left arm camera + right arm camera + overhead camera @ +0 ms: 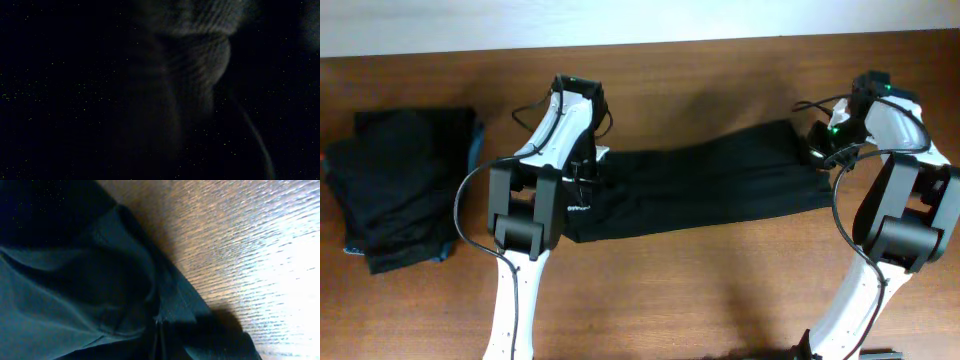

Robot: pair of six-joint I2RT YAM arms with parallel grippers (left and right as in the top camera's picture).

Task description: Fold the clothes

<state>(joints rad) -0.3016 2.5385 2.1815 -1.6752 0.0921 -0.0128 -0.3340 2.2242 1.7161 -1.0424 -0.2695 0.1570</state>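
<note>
Right fingers (817,150) clamp black fabric garment (700,190) at 3 o'clock; left fingers (582,180): state indeterminate. One-sided slip could skew the fold.

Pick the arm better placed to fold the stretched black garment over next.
Right, probably. The right gripper is shut on the black garment at its right end, with bare table in front to swing across. The left gripper sits in dark fabric, its hold unclear.
</note>
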